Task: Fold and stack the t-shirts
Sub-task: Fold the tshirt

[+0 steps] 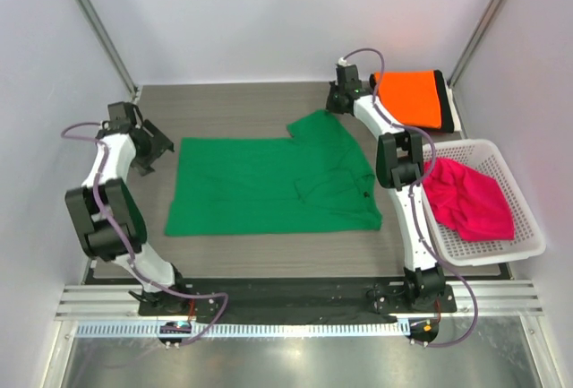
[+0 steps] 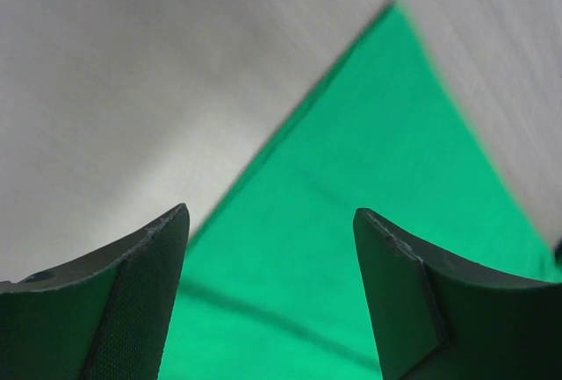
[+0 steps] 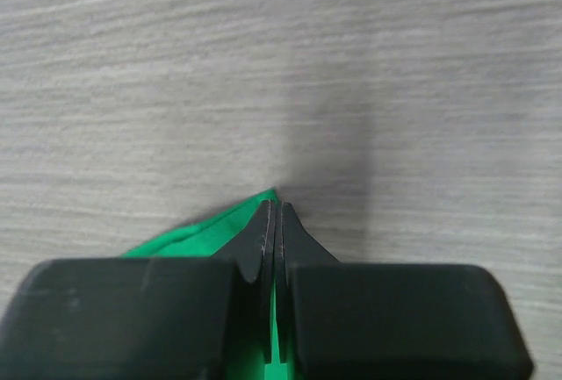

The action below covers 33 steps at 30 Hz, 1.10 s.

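A bright green t-shirt [image 1: 269, 186] lies spread on the grey table, its far right sleeve pulled up toward the back. My right gripper [image 1: 335, 101] is shut on that sleeve tip; in the right wrist view the green cloth [image 3: 198, 235] shows pinched between the closed fingers [image 3: 263, 240]. My left gripper [image 1: 159, 148] is open just left of the shirt's far left corner; the left wrist view shows the green cloth [image 2: 369, 222] between the spread fingers [image 2: 145, 301]. An orange t-shirt [image 1: 412, 97] lies folded on a black one [image 1: 441, 83] at the back right. A magenta-pink t-shirt [image 1: 466, 195] is in the basket.
A white mesh basket [image 1: 524, 227] stands at the right edge of the table, beside the right arm. White walls close in the left, back and right. A metal rail runs along the near edge by the arm bases.
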Motion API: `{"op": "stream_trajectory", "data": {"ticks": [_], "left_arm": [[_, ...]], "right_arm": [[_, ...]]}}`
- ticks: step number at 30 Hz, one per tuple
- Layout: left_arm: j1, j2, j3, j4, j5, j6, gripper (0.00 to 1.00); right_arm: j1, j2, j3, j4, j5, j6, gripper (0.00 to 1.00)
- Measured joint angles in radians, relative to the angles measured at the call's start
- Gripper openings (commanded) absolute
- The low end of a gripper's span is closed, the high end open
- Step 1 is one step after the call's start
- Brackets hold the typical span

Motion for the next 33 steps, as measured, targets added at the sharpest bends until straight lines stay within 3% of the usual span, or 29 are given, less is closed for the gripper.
{"op": "stream_trajectory", "data": {"ticks": [5,12,19,25,28,33], "left_arm": [[-0.007,0.268,0.220,0.031,0.006,0.003,0.64],[-0.034,0.526,0.415,0.055,0.064,0.008,0.62],[-0.071,0.602,0.511,0.118,0.098,0.009,0.54],[-0.077,0.602,0.485,0.171,0.110,0.009,0.46],[-0.079,0.595,0.468,0.186,0.103,0.012,0.38],[-0.086,0.595,0.458,0.188,0.102,0.022,0.15]], "right_arm": [[0.005,-0.042,-0.056,-0.019,-0.029,0.006,0.01],[0.026,-0.166,-0.192,-0.017,-0.046,0.013,0.01],[0.041,-0.269,-0.313,0.000,-0.052,0.017,0.01],[0.046,-0.283,-0.357,0.009,-0.051,0.026,0.01],[0.046,-0.283,-0.363,0.008,-0.051,0.031,0.01],[0.046,-0.283,-0.365,0.010,-0.051,0.031,0.01]]}}
